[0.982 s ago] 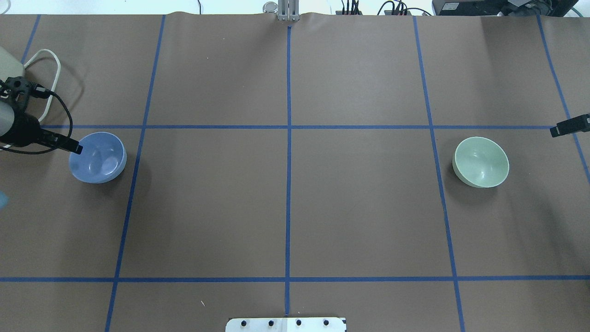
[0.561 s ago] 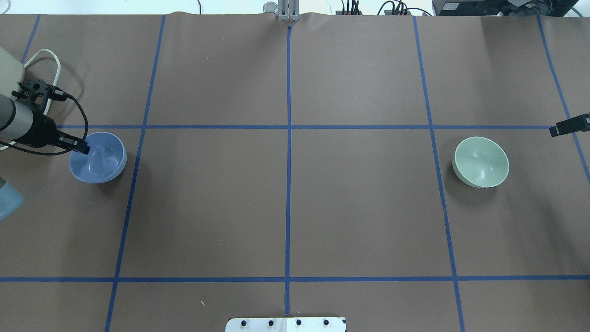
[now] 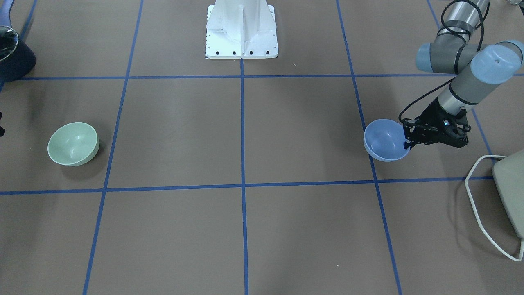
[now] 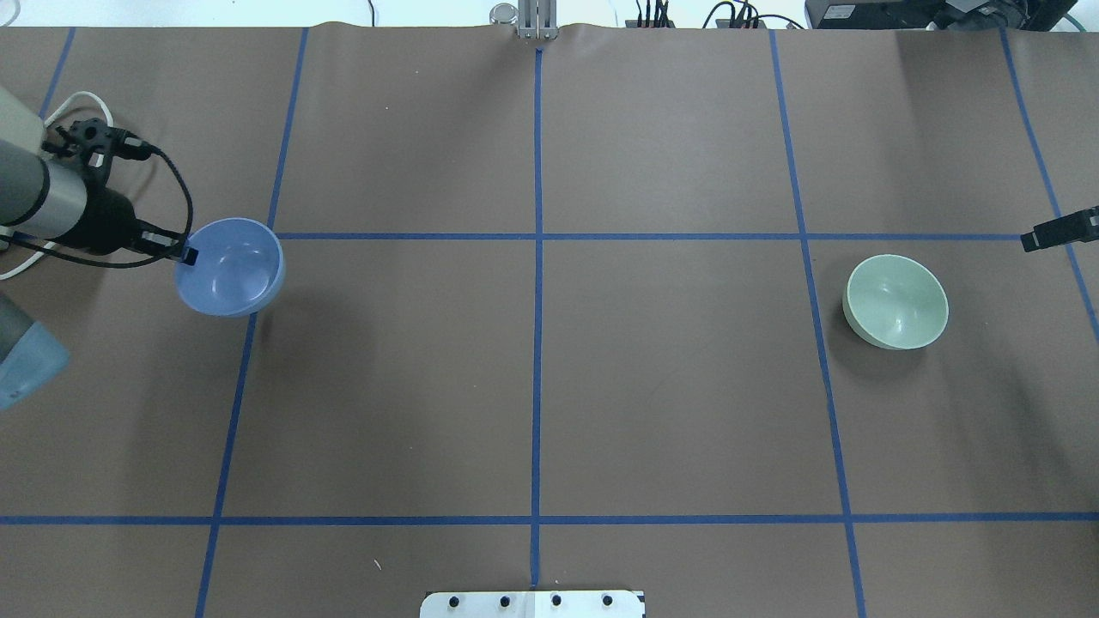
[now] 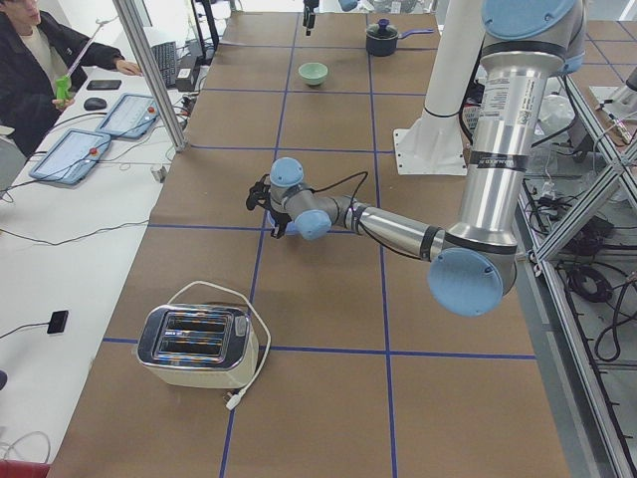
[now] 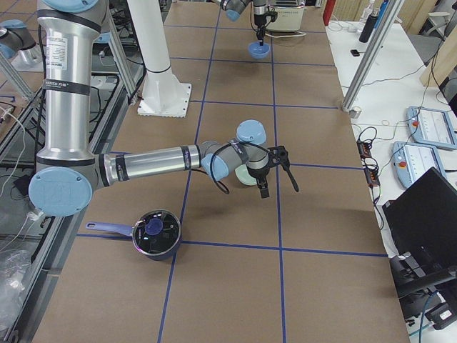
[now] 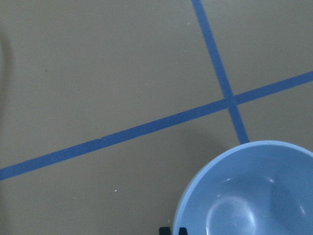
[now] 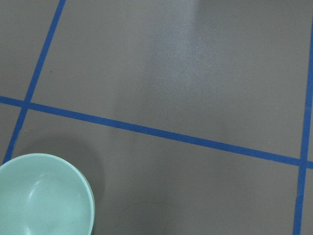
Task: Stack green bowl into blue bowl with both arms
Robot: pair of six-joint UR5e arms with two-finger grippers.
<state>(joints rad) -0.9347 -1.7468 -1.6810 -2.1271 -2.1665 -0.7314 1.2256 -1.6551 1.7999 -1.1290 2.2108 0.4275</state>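
My left gripper (image 4: 184, 254) is shut on the near-left rim of the periwinkle-blue bowl (image 4: 232, 266) and holds it above the table, its shadow cast to the right. The left wrist view shows the blue bowl (image 7: 254, 196) at bottom right. The pale green bowl (image 4: 897, 302) stands upright on the table at the right. My right gripper (image 6: 278, 186) hovers just beyond it with its fingers spread and empty. Only its black tip (image 4: 1061, 231) shows at the overhead view's right edge. The right wrist view shows the green bowl (image 8: 44, 196) at bottom left.
A toaster (image 5: 197, 345) with a white cord stands at the table's left end. A dark navy pot (image 6: 156, 233) with a glass lid sits near the right end. The white pedestal base (image 3: 241, 28) is at the robot's side. Blue tape lines grid the brown table.
My left gripper has lifted the blue bowl and carried it right and a little away from the robot. The green bowl and the right arm have hardly moved.
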